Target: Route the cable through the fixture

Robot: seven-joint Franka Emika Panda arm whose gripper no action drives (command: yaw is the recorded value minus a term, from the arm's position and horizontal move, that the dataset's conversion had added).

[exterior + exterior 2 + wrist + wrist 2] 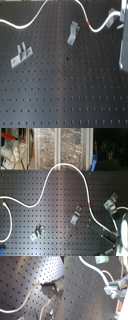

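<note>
The white cable [30, 21] curves across the far part of the black perforated board. Its short red band [89, 23] lies just beyond one metal bracket [73, 33] of the fixture. A second bracket [21, 54] stands toward the first exterior view's left. My gripper [118, 16] is at the first exterior view's far right, shut on the cable partway along. In the first wrist view the cable [30, 293] runs into the grey fingers [50, 286]. The second wrist view shows the cable [94, 269] passing a bracket [101, 259].
In the second exterior view the cable [50, 178] loops wide over the board, and a third bracket [110, 203] stands close to the arm [123, 230]. Clutter and shelving [45, 145] lie beyond the board's far edge.
</note>
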